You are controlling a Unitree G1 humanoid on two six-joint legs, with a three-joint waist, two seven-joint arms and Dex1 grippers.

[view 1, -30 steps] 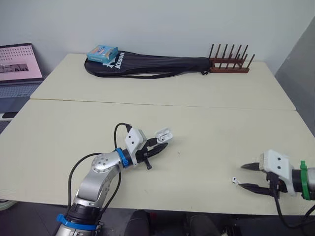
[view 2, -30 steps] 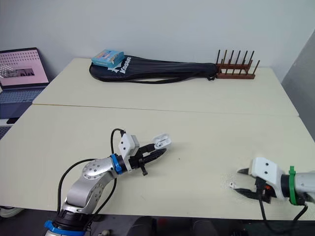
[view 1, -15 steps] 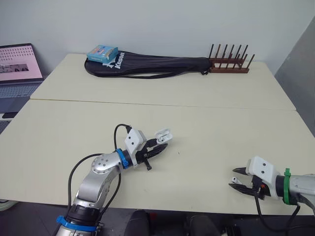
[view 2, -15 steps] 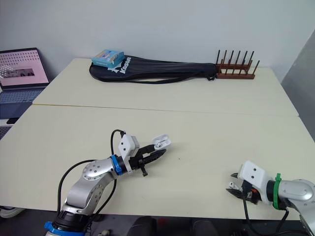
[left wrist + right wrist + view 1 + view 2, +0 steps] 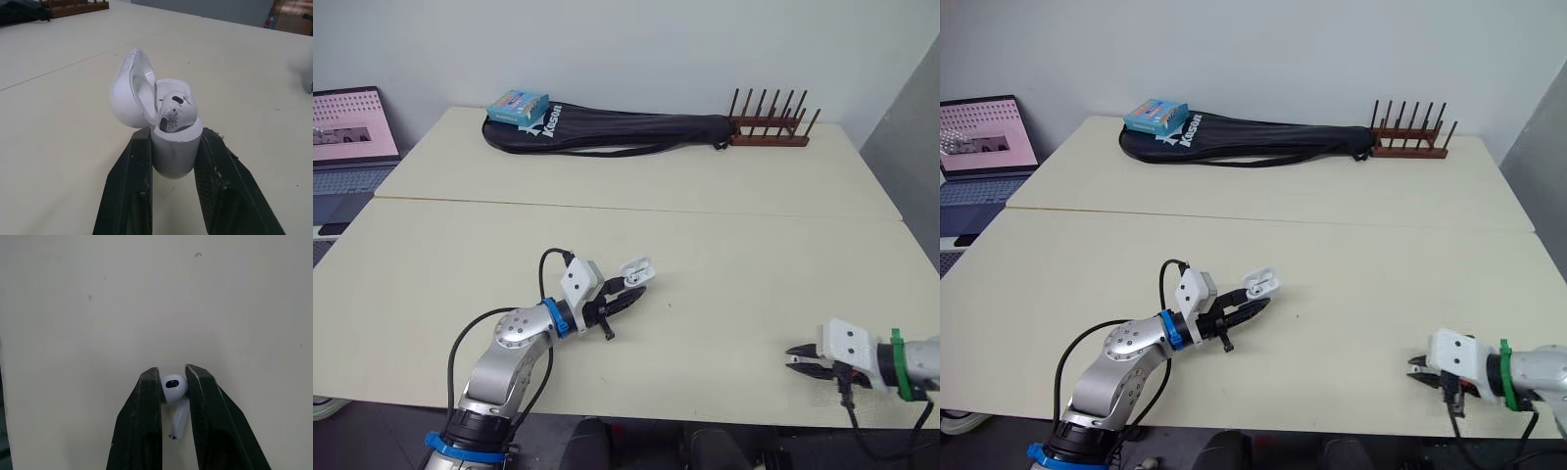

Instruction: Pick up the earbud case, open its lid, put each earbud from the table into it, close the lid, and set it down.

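Note:
My left gripper (image 5: 628, 293) is shut on the white earbud case (image 5: 173, 142), holding it just above the table at centre left. The case lid (image 5: 129, 88) stands open, and one earbud (image 5: 175, 108) sits inside. Near the table's front right edge, my right gripper (image 5: 795, 354) is shut on the second white earbud (image 5: 174, 387). Its black fingers (image 5: 142, 421) pinch the bud's round head while the stem hangs between them, above the tabletop.
A long black racket bag (image 5: 617, 129) lies across the far side of the table (image 5: 724, 255) with a blue box (image 5: 517, 105) on its left end. A brown peg rack (image 5: 770, 129) stands at the far right. A laptop (image 5: 350, 127) sits left of the table.
My right gripper has just closed on the earbud that lay by the front edge. The left gripper has kept the open case still.

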